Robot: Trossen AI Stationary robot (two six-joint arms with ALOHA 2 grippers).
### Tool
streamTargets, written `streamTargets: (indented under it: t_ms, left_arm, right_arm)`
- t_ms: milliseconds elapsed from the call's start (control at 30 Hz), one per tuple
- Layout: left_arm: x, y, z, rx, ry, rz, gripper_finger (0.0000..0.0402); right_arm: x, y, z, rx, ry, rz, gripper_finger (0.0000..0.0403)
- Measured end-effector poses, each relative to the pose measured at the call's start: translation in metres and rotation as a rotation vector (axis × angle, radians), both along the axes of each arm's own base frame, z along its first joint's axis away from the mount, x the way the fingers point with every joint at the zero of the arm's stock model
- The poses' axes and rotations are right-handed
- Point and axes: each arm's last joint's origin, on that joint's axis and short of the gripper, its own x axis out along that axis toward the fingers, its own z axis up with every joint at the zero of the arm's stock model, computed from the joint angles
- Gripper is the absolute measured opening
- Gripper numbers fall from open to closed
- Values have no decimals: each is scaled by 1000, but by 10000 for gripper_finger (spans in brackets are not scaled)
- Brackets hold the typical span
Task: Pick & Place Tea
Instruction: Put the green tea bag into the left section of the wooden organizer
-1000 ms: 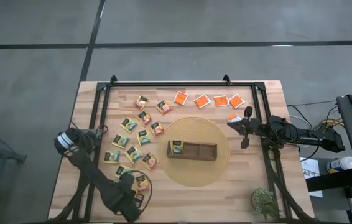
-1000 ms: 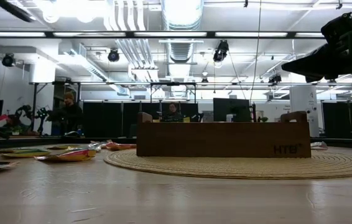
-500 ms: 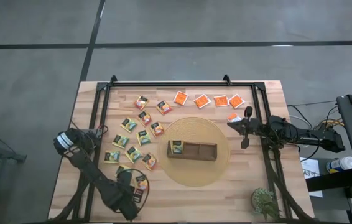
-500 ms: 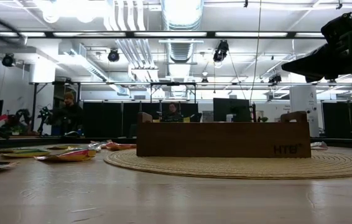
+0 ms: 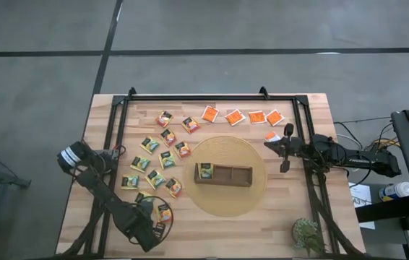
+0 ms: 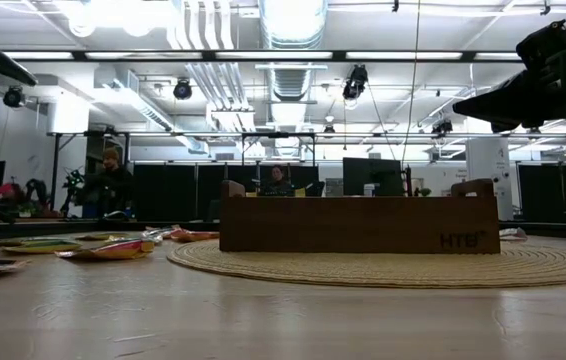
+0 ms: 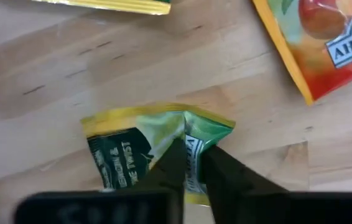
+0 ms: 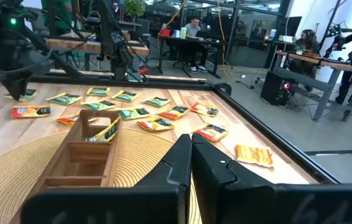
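Note:
Many tea sachets lie flat on the left half of the wooden table, and a row of orange ones lies along the far edge. My left gripper points down near the front-left corner. It is shut on a dark green-and-yellow sachet. The brown wooden tray stands on a round woven mat, with one sachet in its left compartment. My right gripper is shut on nothing. It points level above the table's right side. My left gripper pinches the green-and-yellow sachet between its two fingers, at a raised crease near the middle of the sachet. The fingers come from above, pointing down. The sachet is buckled upward between them, and its edges rest on the table.
An orange-red sachet and a yellow edge of another lie close to the held one. A black frame runs around the table. A small plant stands at the front right. People sit at desks beyond the table.
My left gripper has come down toward the table at the front left, onto the sachets there, and the arm's elbow has swung toward the left edge. My right arm has kept still.

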Motion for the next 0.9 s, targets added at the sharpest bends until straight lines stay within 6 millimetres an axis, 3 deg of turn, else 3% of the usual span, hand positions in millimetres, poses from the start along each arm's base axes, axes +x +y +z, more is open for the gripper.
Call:
streamTargets:
  t_ms: [233, 400, 567, 767, 900]
  left_arm:
    - [7, -6, 13, 25, -59, -125, 12]
    - [15, -7, 35, 174, -107, -206, 11]
    - [21, 2, 71, 383, -117, -296, 9]
    - [56, 20, 104, 665, -290, -565, 9]
    - [84, 34, 110, 812, -358, -758, 9]
  right_arm:
    - [0, 0, 0, 0, 0, 0, 8]
    - [0, 0, 0, 0, 0, 0, 8]
    - [0, 0, 0, 0, 0, 0, 9]
    - [0, 0, 0, 0, 0, 0, 8]
    - [0, 0, 0, 0, 0, 0, 9]
